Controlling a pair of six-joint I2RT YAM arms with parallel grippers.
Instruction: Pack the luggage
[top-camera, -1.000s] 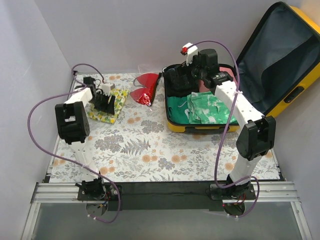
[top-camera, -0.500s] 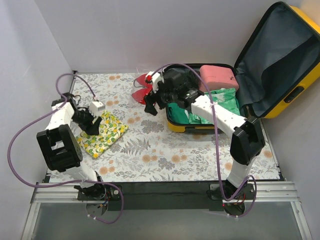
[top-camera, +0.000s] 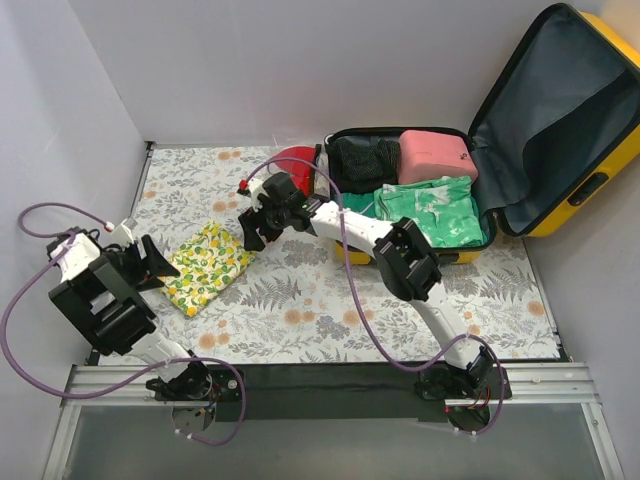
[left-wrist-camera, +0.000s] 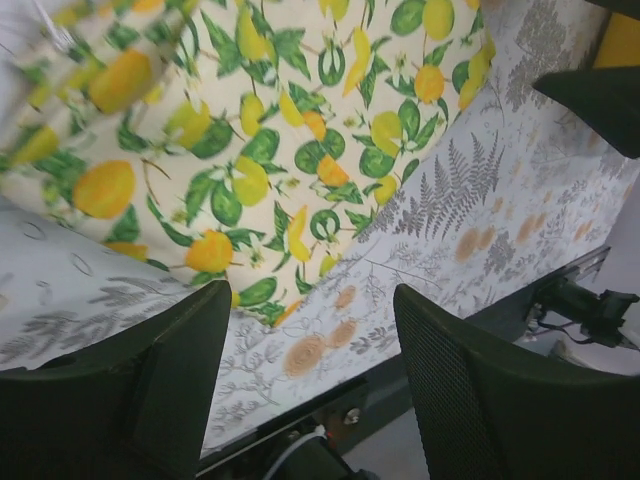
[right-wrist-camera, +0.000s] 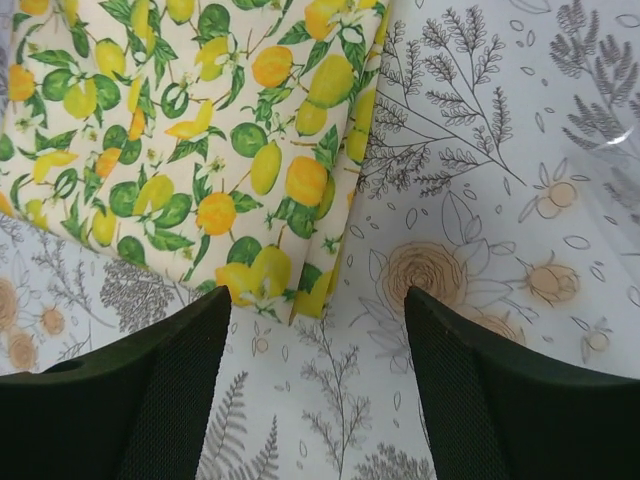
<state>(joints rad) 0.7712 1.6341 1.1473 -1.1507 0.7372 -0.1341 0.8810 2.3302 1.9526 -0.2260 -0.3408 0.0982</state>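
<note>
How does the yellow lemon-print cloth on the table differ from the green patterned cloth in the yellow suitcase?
The yellow lemon-print cloth lies on the flowered table cover, outside the yellow hard-shell suitcase; the green patterned cloth is already packed inside it. The lemon cloth is a flat folded square; the green one looks rumpled. Both are soft printed fabric.

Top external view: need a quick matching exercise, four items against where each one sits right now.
Items:
1. pink case
2. lemon-print cloth
3. red item
4. green garment

Places:
A. inside the luggage, far right corner
B. inside the luggage, near side
C. on the table, beside the luggage's left wall
D. on the table, left half, apart from the luggage

Pairs: 1-A, 2-D, 3-C, 4-B
</note>
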